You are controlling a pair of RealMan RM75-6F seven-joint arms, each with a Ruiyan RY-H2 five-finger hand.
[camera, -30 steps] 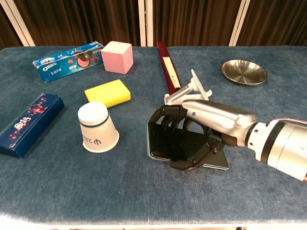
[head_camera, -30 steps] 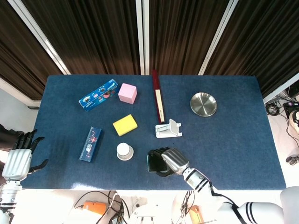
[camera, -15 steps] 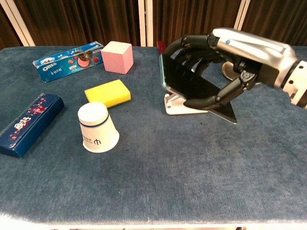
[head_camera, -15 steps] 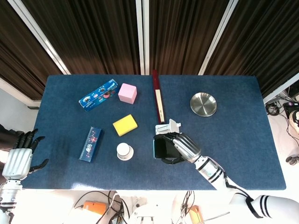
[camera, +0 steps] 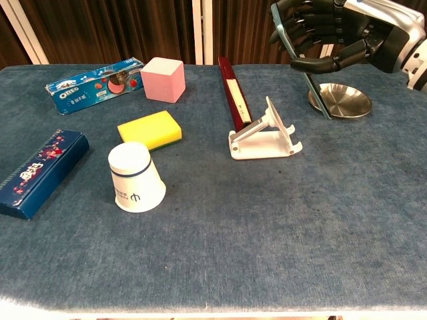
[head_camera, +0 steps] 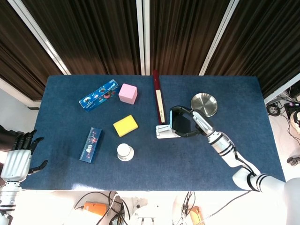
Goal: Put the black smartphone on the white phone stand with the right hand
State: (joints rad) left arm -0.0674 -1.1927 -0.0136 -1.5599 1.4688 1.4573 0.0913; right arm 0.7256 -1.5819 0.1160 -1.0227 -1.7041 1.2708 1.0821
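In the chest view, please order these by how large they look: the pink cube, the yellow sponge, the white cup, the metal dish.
1. white cup, though it is nearest the camera
2. yellow sponge and metal dish: look alike, not ranked
3. pink cube, farthest back

A blue-clothed table (head_camera: 70,178) stands before dark curtains (head_camera: 93,33) (white-framed).

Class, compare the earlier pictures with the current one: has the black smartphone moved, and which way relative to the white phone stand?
Yes. The black smartphone, held by the right hand, has risen from the table's near side to above the white phone stand.
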